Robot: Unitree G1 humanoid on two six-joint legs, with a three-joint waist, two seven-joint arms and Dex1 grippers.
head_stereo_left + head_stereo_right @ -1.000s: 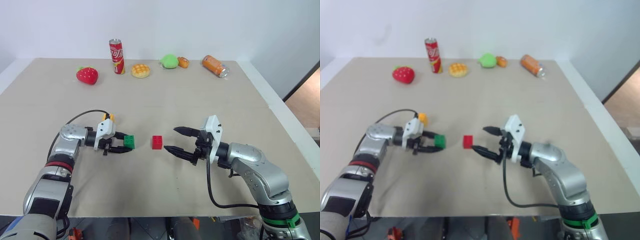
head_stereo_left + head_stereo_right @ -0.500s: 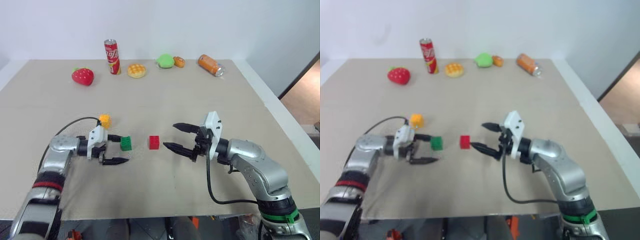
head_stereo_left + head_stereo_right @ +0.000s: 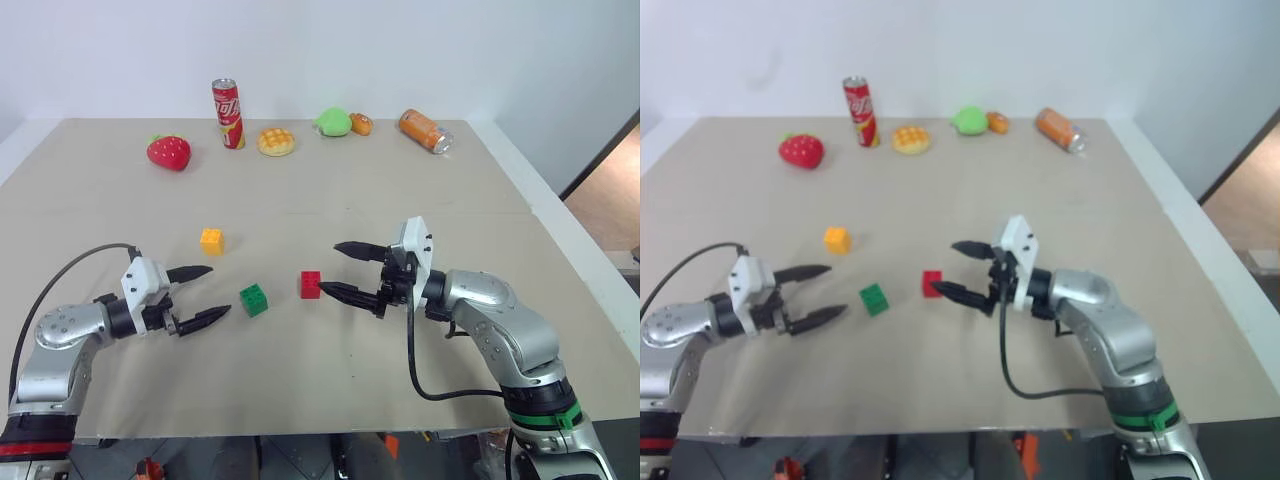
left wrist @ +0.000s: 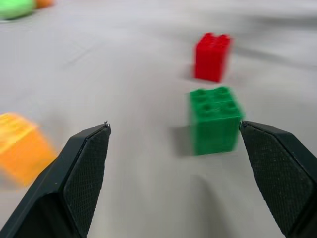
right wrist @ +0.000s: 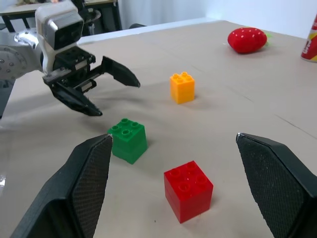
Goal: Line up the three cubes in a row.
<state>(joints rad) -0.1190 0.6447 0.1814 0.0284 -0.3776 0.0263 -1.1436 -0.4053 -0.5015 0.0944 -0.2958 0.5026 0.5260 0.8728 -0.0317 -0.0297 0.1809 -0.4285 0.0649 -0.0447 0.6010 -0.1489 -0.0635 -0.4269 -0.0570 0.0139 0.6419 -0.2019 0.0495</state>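
Your left gripper [image 3: 203,294] has its jaws wide open and empty, green cube [image 3: 254,299] just at its 3 o'clock. Right gripper [image 3: 330,267] jaws are spread too, holding nothing, with the red cube [image 3: 311,285] on the table beyond its fingers. Orange-yellow cube [image 3: 211,241] sits at 10 o'clock from the green one on the worktop [image 3: 330,190].

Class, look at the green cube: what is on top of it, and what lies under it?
Only its own four studs sit on the green cube; nothing is stacked there. It rests flat on the table. The patch of table beneath is covered.

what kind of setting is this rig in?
Probably a lab test bench, not a home: a bare beige table against a plain white wall, with toy props along the far edge, such as a strawberry toy and soda can.
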